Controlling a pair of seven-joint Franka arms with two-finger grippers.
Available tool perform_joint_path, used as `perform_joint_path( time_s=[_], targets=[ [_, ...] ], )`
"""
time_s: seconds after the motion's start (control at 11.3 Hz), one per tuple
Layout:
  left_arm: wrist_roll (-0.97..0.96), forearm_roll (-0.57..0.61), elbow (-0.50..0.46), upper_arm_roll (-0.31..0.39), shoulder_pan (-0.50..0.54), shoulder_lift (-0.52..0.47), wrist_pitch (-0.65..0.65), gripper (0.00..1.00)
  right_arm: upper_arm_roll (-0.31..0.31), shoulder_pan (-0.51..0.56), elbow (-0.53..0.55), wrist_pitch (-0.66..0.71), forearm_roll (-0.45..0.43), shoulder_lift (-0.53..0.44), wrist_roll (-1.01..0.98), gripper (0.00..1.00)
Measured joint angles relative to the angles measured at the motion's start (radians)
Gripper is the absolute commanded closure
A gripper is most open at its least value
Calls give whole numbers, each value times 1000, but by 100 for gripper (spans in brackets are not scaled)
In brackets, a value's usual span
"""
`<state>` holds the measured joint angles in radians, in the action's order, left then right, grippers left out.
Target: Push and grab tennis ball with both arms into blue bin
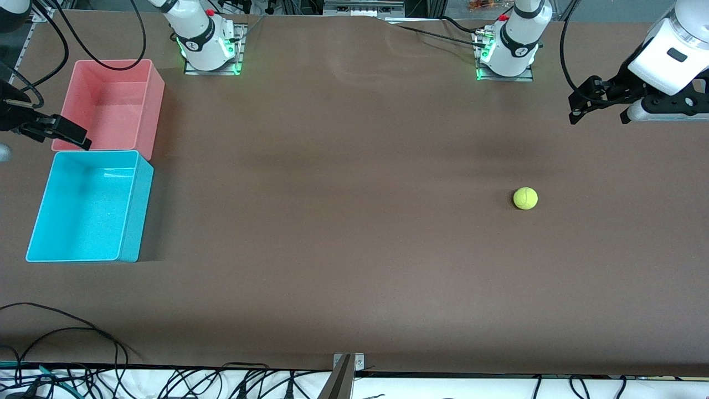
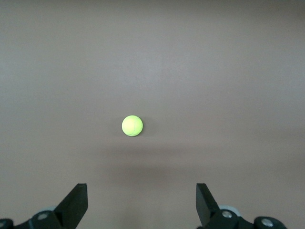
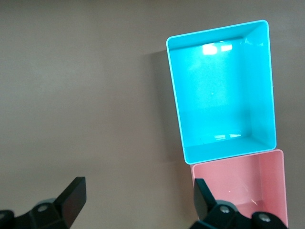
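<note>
The brown table (image 1: 343, 221) carries the blue bin (image 1: 88, 205) at its right-arm end, at nine o'clock in the front view, touching the pink bin (image 1: 111, 102) (farther from the camera). The left gripper (image 1: 581, 105) hangs at two o'clock, fingers wide and holding nothing. The right gripper (image 1: 61, 130) hangs spread wide over the bins' edge. The tennis ball (image 1: 525, 198) lies at three o'clock on bare table.
</note>
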<state>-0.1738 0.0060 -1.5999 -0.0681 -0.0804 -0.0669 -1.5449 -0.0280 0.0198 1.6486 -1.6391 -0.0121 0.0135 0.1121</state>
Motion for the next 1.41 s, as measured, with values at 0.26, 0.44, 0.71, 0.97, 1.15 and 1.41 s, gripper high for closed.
perform_joint_path(
  time_s=[0.26, 0.44, 0.71, 0.97, 1.15, 1.41],
  targets=[
    [0, 0, 3, 0, 0, 0, 0, 0, 0, 0, -1, 0, 0, 0, -7, 0],
    [0, 0, 3, 1, 1, 1, 0, 0, 0, 0, -1, 0, 0, 0, -9, 0],
    [0, 0, 3, 6, 7, 4, 3, 0, 0, 0, -1, 0, 0, 0, -9, 0],
    [-1, 0, 3, 9, 43, 7, 8, 0, 0, 0, -1, 0, 0, 0, -10, 0],
    [1, -9, 3, 13, 82, 12, 9, 0, 0, 0, -1, 0, 0, 0, -10, 0],
    [1, -12, 3, 10, 85, 14, 9, 0, 0, 0, -1, 0, 0, 1, -10, 0]
  ],
)
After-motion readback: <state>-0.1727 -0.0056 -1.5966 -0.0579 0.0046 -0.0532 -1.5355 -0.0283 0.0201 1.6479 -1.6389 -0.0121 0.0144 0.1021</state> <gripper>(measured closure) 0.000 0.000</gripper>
